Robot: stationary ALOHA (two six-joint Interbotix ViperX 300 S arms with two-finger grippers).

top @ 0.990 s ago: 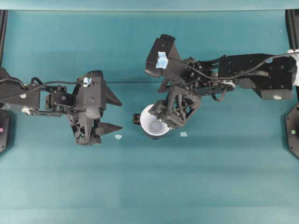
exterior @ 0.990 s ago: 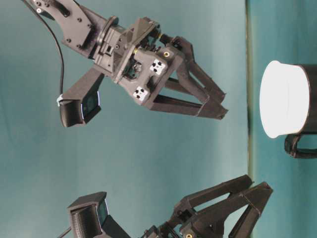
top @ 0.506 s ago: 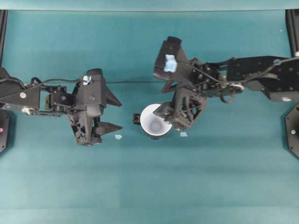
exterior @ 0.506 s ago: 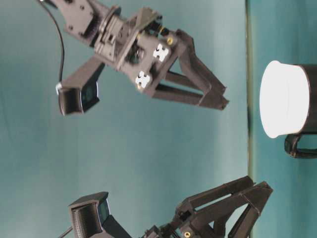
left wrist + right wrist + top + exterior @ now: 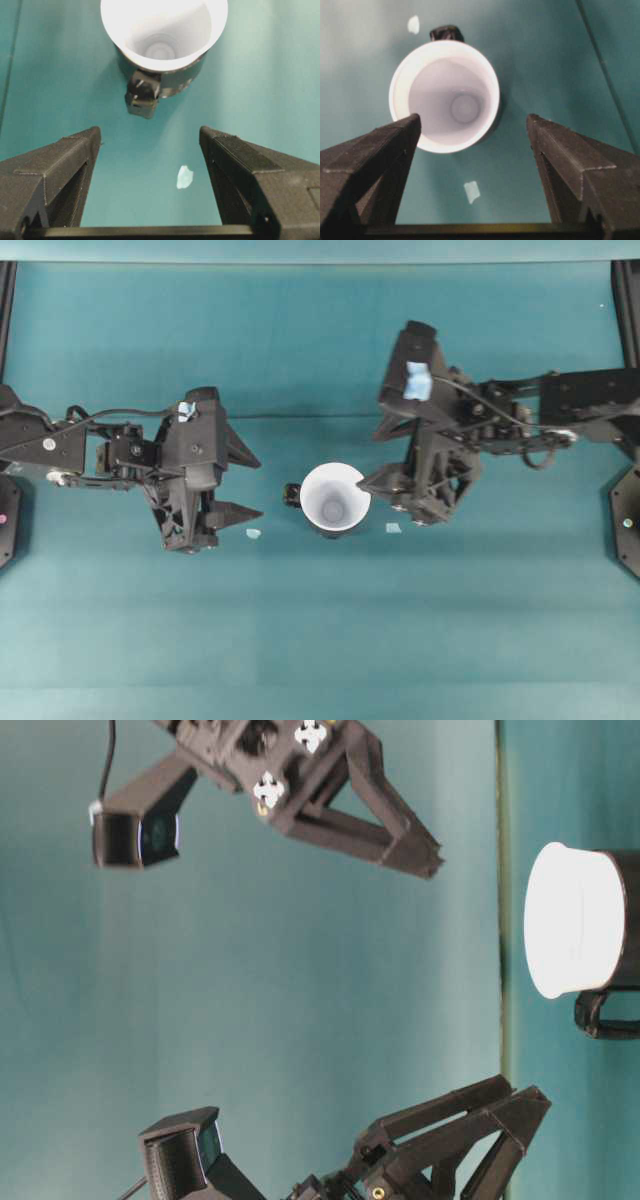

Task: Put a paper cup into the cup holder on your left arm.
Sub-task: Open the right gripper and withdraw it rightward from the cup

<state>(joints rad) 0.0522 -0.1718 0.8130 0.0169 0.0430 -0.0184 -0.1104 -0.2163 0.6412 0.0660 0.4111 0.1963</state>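
The left gripper (image 5: 245, 483) reaches in, tilted downward, from the left edge, its jaws spread wide and empty. The right gripper (image 5: 372, 483) reaches in from the right edge, tilted downward, its jaws also spread wide and holding nothing. The two grippers face each other, well apart.

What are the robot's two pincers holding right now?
Nothing. The left pincer and the right pincer are both open and empty. The paper cup sits in the cup holder on its own, between them.
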